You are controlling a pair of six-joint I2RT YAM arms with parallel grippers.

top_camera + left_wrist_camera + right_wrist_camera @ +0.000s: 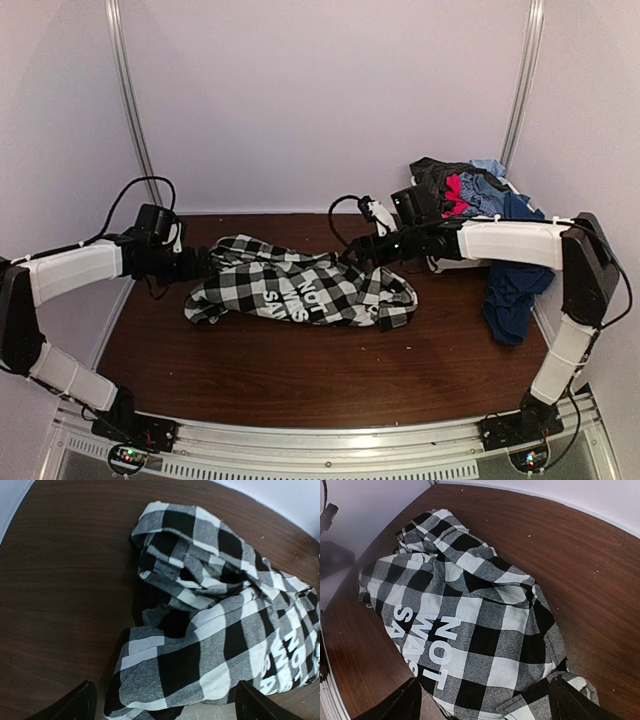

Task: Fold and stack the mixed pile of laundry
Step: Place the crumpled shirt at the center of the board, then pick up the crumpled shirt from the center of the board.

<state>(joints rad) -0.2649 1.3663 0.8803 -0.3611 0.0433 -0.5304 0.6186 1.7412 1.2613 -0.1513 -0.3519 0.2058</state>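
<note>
Currently the left gripper [165,707] is spread wide with nothing in it, hovering over the left end of the black-and-white checked shirt [300,290]. The right gripper [482,702] is just as wide and also grips nothing, poised over the shirt's right end near the white lettering. The shirt lies crumpled mid-desk, somewhat toward the far edge, with folds bunched on its left side. The rest of the laundry pile [470,190] sits at the far right corner of the desk [300,370], and a long navy blue piece [515,290] hangs over the right edge. A pinch here would probably catch several layers, so the shirt would drag in a lump rather than spread. The right arm's sweep could snag the navy piece.
</note>
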